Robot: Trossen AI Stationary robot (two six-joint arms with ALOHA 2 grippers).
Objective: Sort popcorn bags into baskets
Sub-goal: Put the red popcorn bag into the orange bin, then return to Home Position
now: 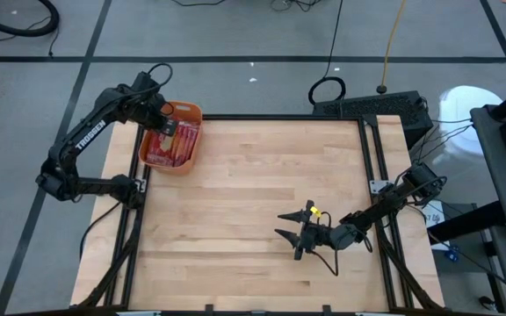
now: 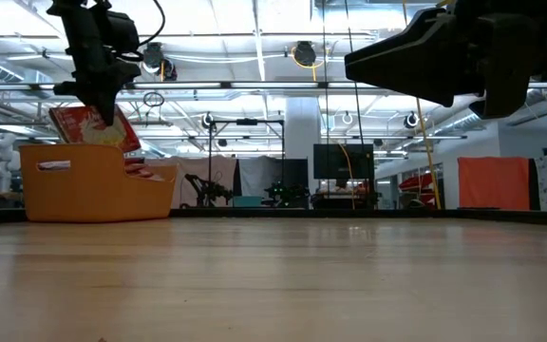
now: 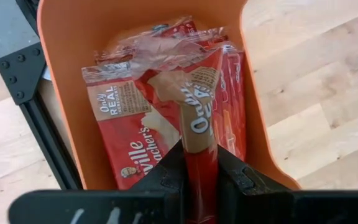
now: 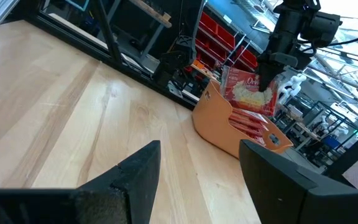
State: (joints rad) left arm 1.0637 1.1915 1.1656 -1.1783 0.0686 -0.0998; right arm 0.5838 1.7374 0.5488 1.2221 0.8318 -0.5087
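The step in hand is the deposit of a packet. The left claw [image 1: 167, 125] hangs over the orange basket [image 1: 191, 112] at the far left corner of the worktop [image 1: 253, 202]. Its fingers are drawn narrow and pinch a held popcorn bag [image 3: 199, 124] by one edge. The bag hangs edge-down above the basket's interior, with its top standing above the rim in the low view.

Inside the basket lie the other popcorn bags [image 3: 126, 134], stacked roughly flat along its length. They appear to fill much of the floor. No packet shows on the bare wood outside the basket, so the sort is judged to be near its end.

The right claw [image 1: 299, 230] is held well above the near right part of the worktop, well apart from the basket. Its fingers stand wide and hold nothing. This arm waits.

The next move calls for the following:
- Lower the held bag until it meets the stack.
- Open the left claw to release it.
- Lift straight up so that the fingers clear the rim.

A bag released on edge may lean on the wall instead of lying flat.
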